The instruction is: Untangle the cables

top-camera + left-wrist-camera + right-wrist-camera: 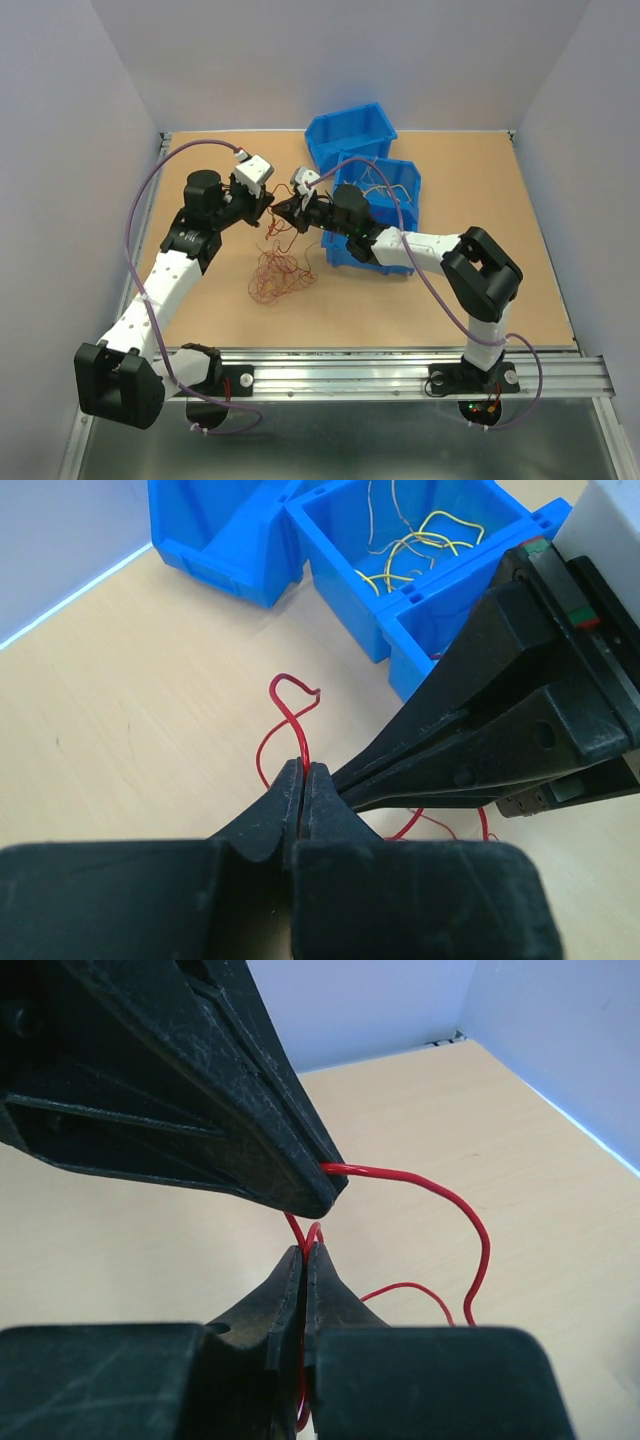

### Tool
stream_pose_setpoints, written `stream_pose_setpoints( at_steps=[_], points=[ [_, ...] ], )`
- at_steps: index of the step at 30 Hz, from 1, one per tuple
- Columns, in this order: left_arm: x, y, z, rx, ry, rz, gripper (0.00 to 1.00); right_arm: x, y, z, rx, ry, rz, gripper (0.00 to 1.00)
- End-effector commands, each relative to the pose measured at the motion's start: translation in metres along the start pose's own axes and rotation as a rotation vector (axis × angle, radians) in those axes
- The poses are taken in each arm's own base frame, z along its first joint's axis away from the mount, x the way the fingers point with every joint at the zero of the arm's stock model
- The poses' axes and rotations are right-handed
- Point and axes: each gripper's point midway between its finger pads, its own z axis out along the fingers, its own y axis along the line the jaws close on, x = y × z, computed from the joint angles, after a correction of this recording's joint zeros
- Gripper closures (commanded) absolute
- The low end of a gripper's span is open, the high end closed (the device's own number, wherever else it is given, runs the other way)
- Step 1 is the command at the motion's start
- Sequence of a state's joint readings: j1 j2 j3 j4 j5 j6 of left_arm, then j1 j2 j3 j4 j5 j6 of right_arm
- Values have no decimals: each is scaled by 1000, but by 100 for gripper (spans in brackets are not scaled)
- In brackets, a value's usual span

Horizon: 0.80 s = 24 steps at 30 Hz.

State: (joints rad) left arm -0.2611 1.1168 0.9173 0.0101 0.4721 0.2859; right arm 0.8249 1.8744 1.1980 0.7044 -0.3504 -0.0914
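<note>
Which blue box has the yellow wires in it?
The front blue bin, lower in the top view: yellow wires curl inside it. The bin behind it shows none.

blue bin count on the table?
2. One bin sits at the back; a nearer bin holds yellow cables and is partly under the right arm, which may hide a third.

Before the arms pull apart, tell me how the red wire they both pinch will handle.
Probably floppy yet springy: the red wire holds free arcs beyond the left gripper and right gripper. Likely very light, being a thin wire. It may snag: strands seem to trail down to the tangled pile, so pulling could drag the pile along.
</note>
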Motion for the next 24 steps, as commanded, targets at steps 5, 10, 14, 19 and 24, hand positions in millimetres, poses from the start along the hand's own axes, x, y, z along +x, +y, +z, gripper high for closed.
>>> stream_pose_setpoints(
  at_steps=[5, 10, 14, 19, 24],
  points=[
    [-44, 26, -15, -66, -149, 1, 54, -67, 0, -10, 8, -142, 2, 99],
    [-48, 32, -28, -57, -235, 6, 25, -87, -6, -30, 84, -173, 26, 100],
    [-50, 31, -38, -70, -292, 14, 15, -106, -16, -40, 153, -209, 23, 100],
    [-49, 33, -45, -80, -329, 24, 1, -135, -24, -52, 211, -260, 17, 99],
    [-50, 33, -45, -77, -342, 31, 1, -154, -39, -83, 344, -288, 30, 100]
  ],
)
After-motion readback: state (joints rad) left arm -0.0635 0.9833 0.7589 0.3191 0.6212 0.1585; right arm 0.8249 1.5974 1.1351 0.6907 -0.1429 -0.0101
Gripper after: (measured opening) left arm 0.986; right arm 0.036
